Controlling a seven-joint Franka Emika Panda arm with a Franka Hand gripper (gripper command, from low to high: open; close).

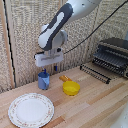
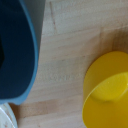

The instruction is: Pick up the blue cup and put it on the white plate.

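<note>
The cobalt cup (image 1: pixel 43 81) is a small blue mug standing on the wooden table, at the exterior view's left of the yellow dish. My gripper (image 1: pixel 45 73) hangs straight above it, and one of its dark fingers reaches down toward the cup's rim. Its tip blends with the blue of the cup, but the fingers are open, not closed on it. In the wrist view the cup's wall and rim (image 2: pixel 22 55) fill one side, very close. The alabaster dining ware (image 1: pixel 31 110) is a large white plate with a patterned rim, nearer the camera than the cup; a sliver of it (image 2: pixel 6 118) shows in the wrist view.
A small yellow dish (image 1: pixel 71 88) with an orange handle (image 1: pixel 64 78) sits close to the cup and also shows in the wrist view (image 2: pixel 107 90). A toaster oven (image 1: pixel 114 54) with a pulled-out rack (image 1: pixel 95 73) stands at the exterior view's right. A woven screen is behind.
</note>
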